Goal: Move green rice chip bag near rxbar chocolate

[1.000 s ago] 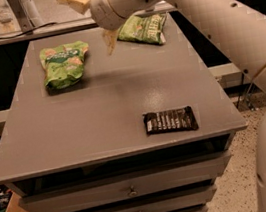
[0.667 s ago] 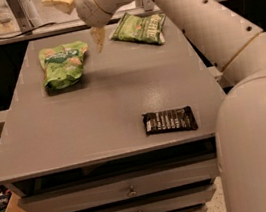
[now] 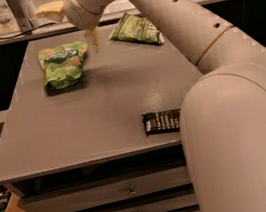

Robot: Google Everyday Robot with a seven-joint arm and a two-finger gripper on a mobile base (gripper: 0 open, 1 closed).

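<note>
Camera view, left to right: the green rice chip bag [image 3: 64, 64] lies flat near the far-left corner of the tabletop [image 3: 76, 127], untouched and a bit crumpled. Just right of and above its top edge hangs the claw [image 3: 66, 31], spread wide and holding nothing. One pale finger points left past the far edge and the other points down beside the bag's right side, seemingly not touching it. Right of that, an olive-green bag [image 3: 136, 29] sits at the far edge, right of centre; it is not the target. The rxbar chocolate [image 3: 162, 121] lies close to the front edge toward the near-right corner, well apart from the rice chip bag, with its right end hidden behind the robot's arm [image 3: 238, 126]. The step in hand looks like the reach, with the grasp not yet made. The next move likely calls for shifting the claw left over the bag, dropping down and closing on the crinkly top. The bag then needs carrying diagonally to the near-right corner and setting down beside the bar, not on it.
</note>
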